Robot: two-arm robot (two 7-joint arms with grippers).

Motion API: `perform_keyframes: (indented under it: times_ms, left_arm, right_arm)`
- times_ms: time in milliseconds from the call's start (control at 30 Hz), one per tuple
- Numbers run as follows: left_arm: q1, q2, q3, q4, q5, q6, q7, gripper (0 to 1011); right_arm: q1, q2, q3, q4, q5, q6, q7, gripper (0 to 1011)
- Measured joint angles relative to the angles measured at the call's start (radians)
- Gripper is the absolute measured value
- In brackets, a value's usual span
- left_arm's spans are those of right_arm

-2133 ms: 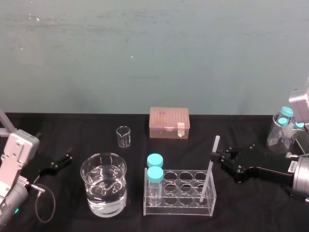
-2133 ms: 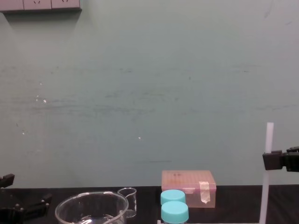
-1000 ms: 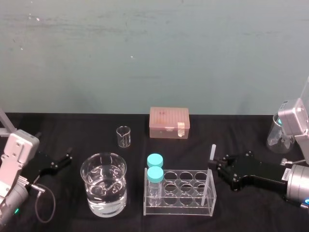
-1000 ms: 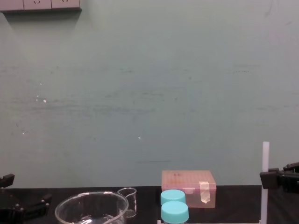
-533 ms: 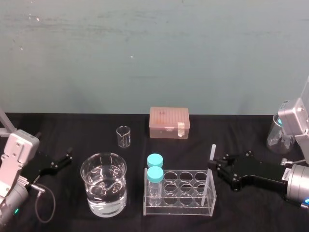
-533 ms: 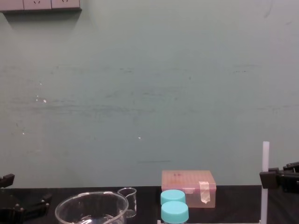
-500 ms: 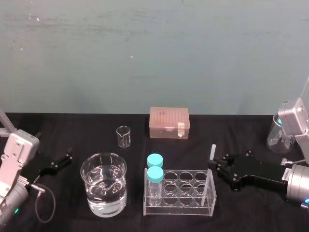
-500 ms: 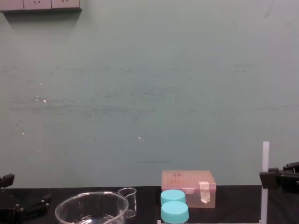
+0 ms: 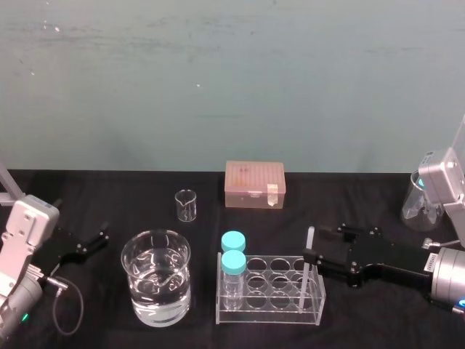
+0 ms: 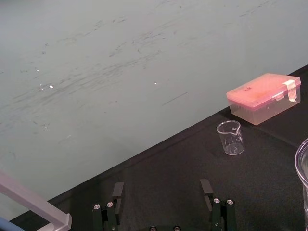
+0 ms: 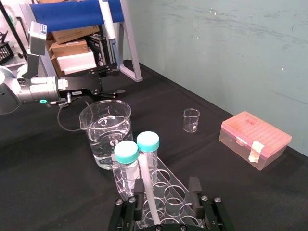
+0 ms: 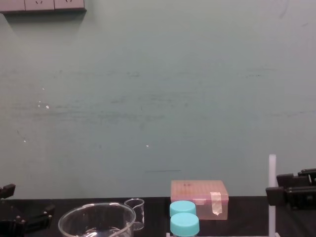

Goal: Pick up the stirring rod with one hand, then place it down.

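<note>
Two black fingers of the right gripper (image 9: 323, 245) are standing spread in the head view. The stirring rod (image 9: 307, 267), thin, white and translucent, is sitting close against the finger nearer the clear rack (image 9: 270, 291), apart from the other. It is standing in a well at the rack's right end, its long axis almost upright. The left gripper (image 9: 91, 243) is sitting at the left of the black table (image 9: 145, 196)

Its jaws are gaping wide in the left wrist view

Seen from the right wrist, the rod is running alongside one finger (image 11: 138, 188)

From the chest, it is pointing straight up, just left of the gripper
</note>
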Motion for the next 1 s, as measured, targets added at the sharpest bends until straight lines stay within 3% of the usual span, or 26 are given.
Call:
perform_keyframes:
  times_ms: [467,800,1000]
  left_arm:
    - [0.0,0.0,0.0,0.0,0.0,0.0,0.0,1005]
    - [0.0,0.0,0.0,0.0,0.0,0.0,0.0,1005]
    - [0.0,0.0,0.0,0.0,0.0,0.0,0.0,1005]
  right_arm:
    - [0.0,0.0,0.0,0.0,0.0,0.0,0.0,983]
    - [-0.003,0.0,0.005,-0.001,0.007,-0.006,0.006,1000]
    - [-0.028,0.005,0.063,-0.028,0.108,-0.059,0.078,1000]
